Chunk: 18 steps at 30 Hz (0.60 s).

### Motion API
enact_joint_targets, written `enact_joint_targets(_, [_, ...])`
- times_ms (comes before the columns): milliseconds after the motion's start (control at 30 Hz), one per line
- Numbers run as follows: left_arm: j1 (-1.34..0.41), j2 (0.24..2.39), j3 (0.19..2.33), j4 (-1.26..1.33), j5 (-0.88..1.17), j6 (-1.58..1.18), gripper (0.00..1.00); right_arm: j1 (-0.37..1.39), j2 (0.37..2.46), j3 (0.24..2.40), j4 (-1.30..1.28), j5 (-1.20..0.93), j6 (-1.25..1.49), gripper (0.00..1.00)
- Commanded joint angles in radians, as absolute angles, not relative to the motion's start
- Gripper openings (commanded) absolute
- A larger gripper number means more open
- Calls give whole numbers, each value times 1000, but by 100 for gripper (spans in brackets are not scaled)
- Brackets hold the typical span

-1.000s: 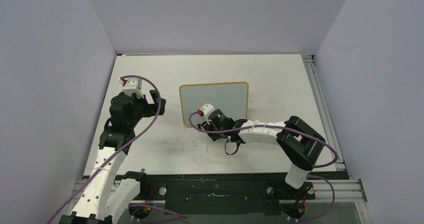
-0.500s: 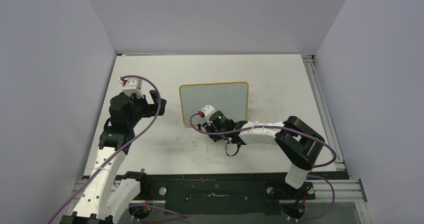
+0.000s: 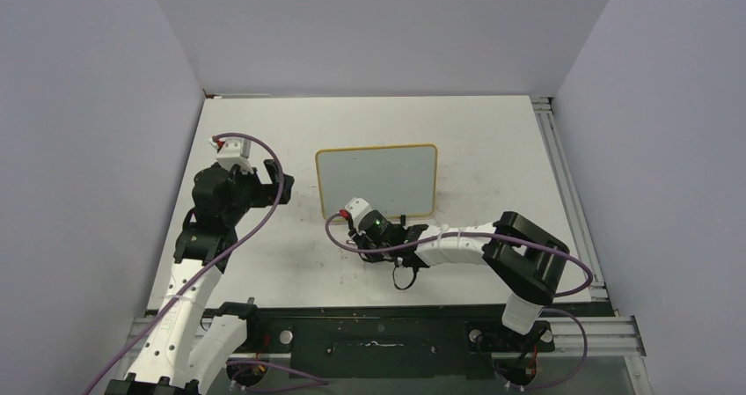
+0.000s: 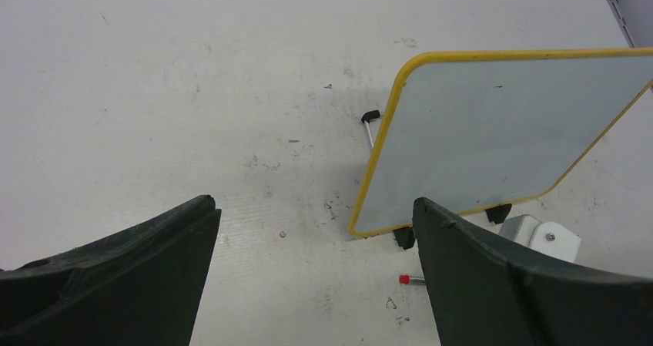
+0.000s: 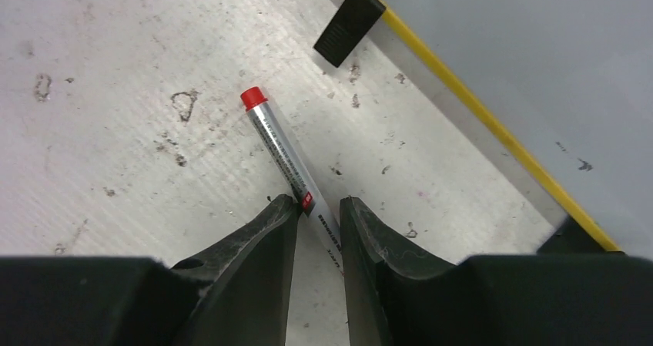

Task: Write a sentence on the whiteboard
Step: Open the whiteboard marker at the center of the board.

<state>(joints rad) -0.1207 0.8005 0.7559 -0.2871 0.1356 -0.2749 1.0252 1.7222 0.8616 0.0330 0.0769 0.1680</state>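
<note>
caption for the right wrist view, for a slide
Right gripper straddles a silver cylindrical marker with a red cap on the scuffed white table beside the black foot of the yellow-framed whiteboard

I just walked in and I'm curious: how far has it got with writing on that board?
Done: nothing, the whiteboard is blank. In hand: the right gripper straddles the marker lying on the table. Left: lifting it and writing the whole sentence.
</note>
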Motion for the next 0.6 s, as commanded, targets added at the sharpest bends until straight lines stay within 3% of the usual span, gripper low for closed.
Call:
enact_joint_targets(0, [-121,799,754,-236,157,-282,96,1067,1702,870,10,144,221,28])
enact_joint_targets(400, [-138,793,753,-237,152,-282,96,1121,1689,910,-114,289,442,6])
enact_joint_targets(567, [-147,793,753,-240,148,-279,96,1134,1678,898,-146,346,543,6])
